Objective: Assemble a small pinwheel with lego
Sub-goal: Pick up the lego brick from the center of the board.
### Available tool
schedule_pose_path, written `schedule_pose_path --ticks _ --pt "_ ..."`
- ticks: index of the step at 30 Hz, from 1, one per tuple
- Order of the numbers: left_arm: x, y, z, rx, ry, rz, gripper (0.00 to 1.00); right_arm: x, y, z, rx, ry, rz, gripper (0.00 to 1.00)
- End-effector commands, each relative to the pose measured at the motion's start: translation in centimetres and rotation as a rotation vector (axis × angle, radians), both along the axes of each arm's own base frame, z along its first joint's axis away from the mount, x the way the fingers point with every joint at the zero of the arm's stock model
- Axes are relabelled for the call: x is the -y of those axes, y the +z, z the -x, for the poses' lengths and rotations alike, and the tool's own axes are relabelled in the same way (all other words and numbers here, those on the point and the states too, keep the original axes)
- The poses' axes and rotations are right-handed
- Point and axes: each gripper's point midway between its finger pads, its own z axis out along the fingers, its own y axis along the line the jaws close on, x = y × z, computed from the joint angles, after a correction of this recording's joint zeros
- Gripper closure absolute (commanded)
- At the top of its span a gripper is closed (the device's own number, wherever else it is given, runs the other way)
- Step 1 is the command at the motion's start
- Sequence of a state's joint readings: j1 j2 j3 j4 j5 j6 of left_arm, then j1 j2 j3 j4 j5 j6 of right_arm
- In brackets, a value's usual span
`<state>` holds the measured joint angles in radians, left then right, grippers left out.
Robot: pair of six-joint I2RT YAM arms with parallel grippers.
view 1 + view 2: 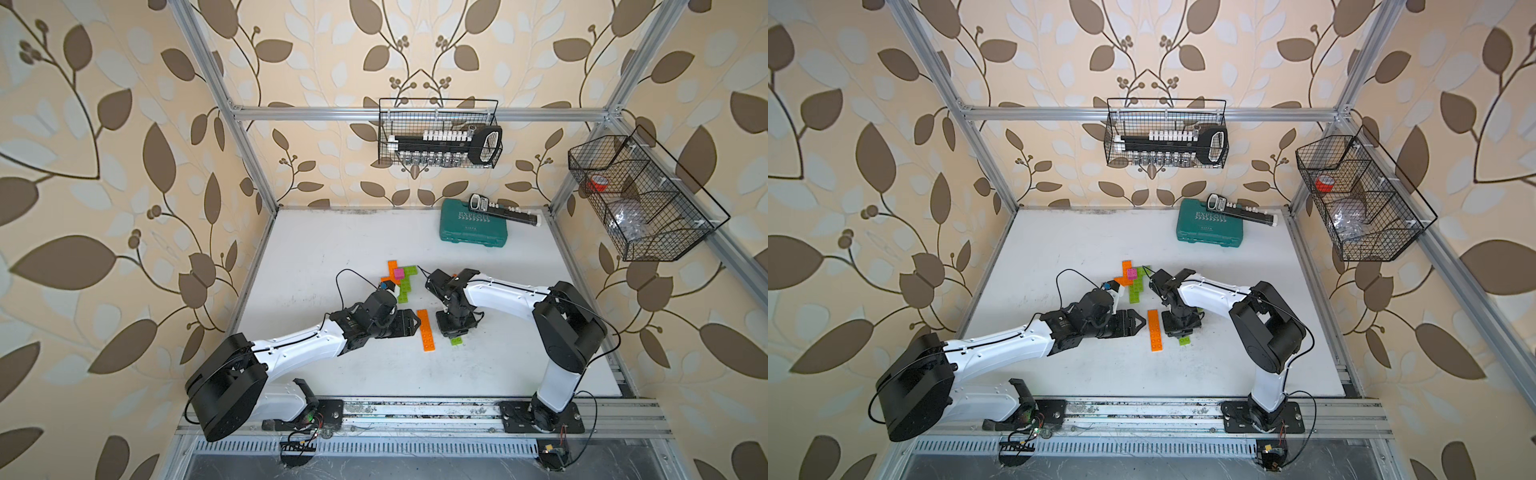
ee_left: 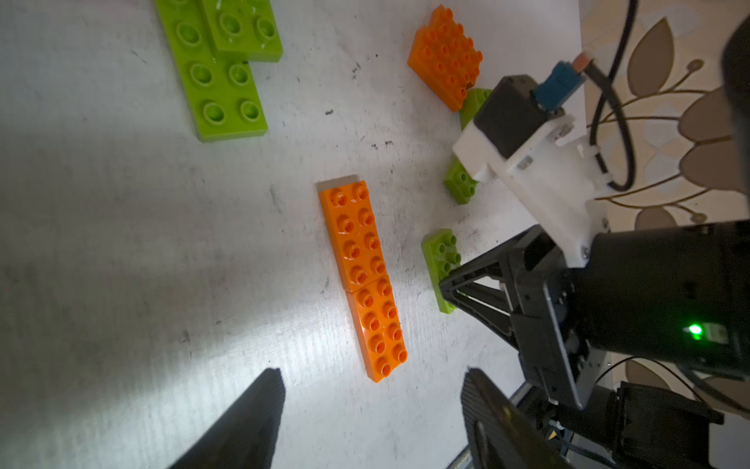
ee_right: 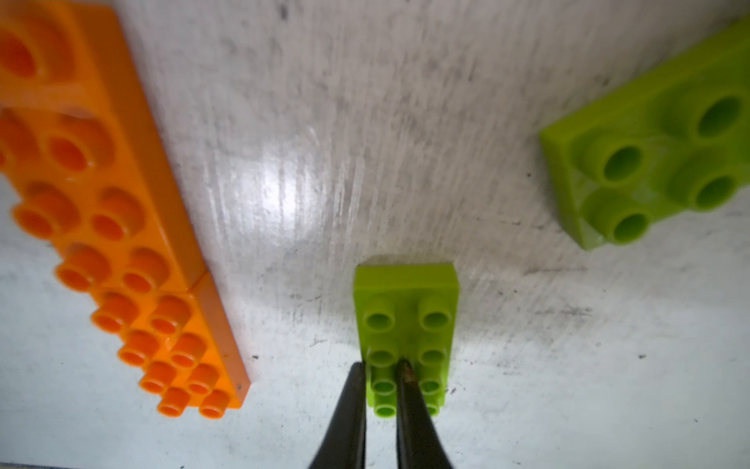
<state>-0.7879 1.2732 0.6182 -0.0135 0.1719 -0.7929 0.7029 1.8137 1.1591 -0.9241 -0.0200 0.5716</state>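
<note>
Two orange lego bricks lie end to end as a strip on the white table. My left gripper is open just short of the strip's near end, nothing between its fingers. My right gripper points down on a lime-green brick beside the strip, its fingers pinching one row of studs. Farther back sits a joined cluster of orange and green bricks topped by a pink brick.
A teal tool case with a black socket rail sits at the back right. Wire baskets hang on the back rail and right frame. A small green brick lies beside the right arm.
</note>
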Motion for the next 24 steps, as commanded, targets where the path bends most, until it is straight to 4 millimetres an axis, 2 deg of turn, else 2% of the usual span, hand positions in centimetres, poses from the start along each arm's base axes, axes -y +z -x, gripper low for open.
schedule_pose_path --ticks 1,17,24 --pt "-0.1 1.5 -0.3 0.025 0.0 0.053 0.28 0.1 -1.0 -0.4 0.003 0.011 0.023 0.87" --pt "-0.8 1.8 -0.8 0.024 0.019 0.061 0.28 -0.1 -1.0 0.0 0.007 0.027 0.038 0.93" --pt "-0.1 1.3 -1.1 0.003 0.001 0.056 0.28 -0.5 0.2 -0.2 0.031 0.034 0.029 0.92"
